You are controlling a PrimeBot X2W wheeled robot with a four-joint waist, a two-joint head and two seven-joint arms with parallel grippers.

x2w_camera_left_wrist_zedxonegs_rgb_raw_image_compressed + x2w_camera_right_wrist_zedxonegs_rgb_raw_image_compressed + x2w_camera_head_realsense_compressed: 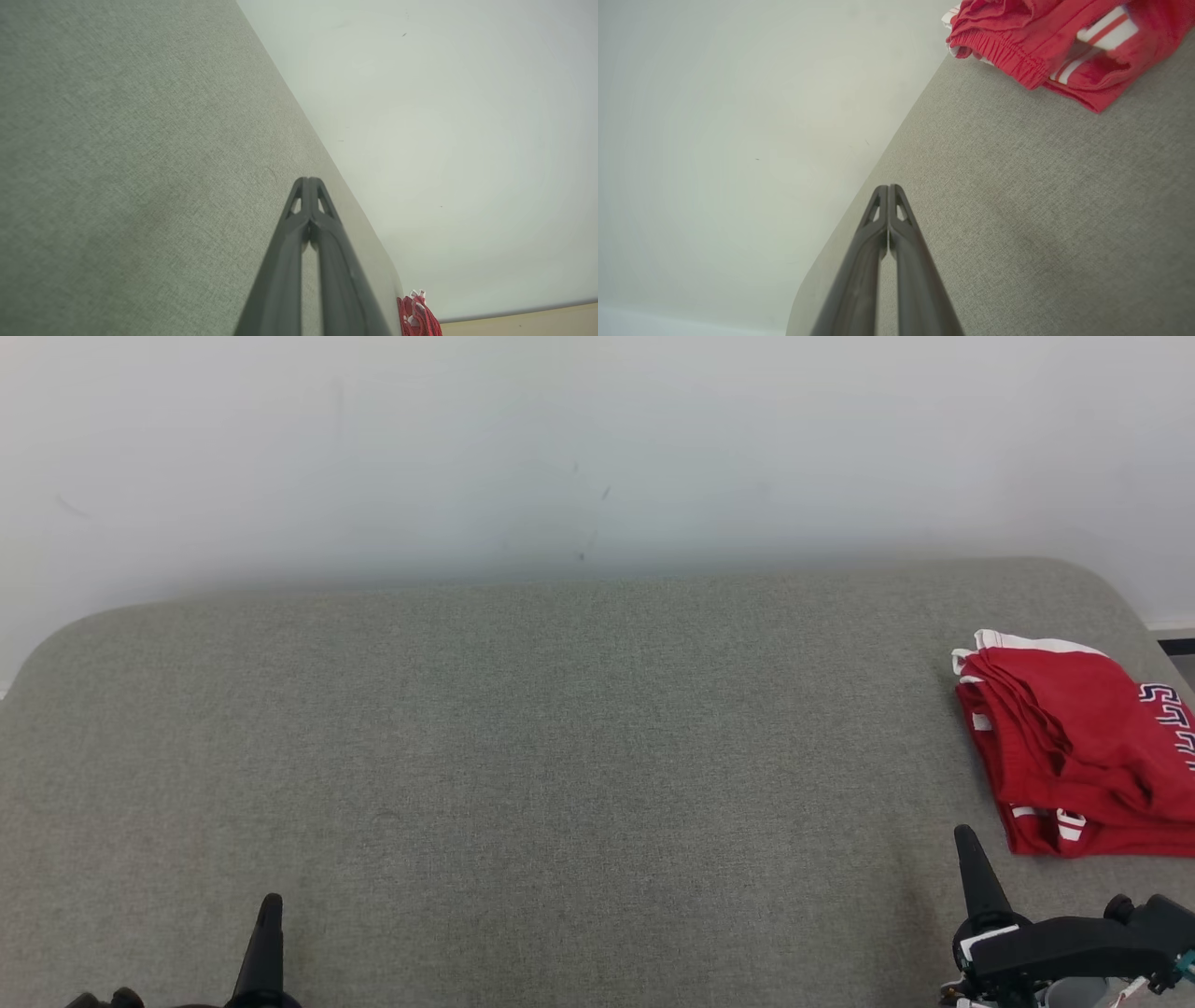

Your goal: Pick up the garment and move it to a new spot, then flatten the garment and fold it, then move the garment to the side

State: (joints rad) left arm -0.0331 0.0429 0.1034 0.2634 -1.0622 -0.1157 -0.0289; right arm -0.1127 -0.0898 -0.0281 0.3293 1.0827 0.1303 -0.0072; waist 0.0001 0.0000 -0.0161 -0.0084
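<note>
Red garment (1074,747) — seemingly folded — on grey table (560,756).

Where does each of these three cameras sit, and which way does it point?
Head view: on the robot's head, facing forward and down at the table and wall; the left end effector and right end effector poke up from below.
Left wrist view: on the left wrist, looking along the shut left end effector across the table.
Right wrist view: on the right wrist, looking along the shut right end effector toward the garment.
Shared: all three show the red garment, table and wall.
</note>
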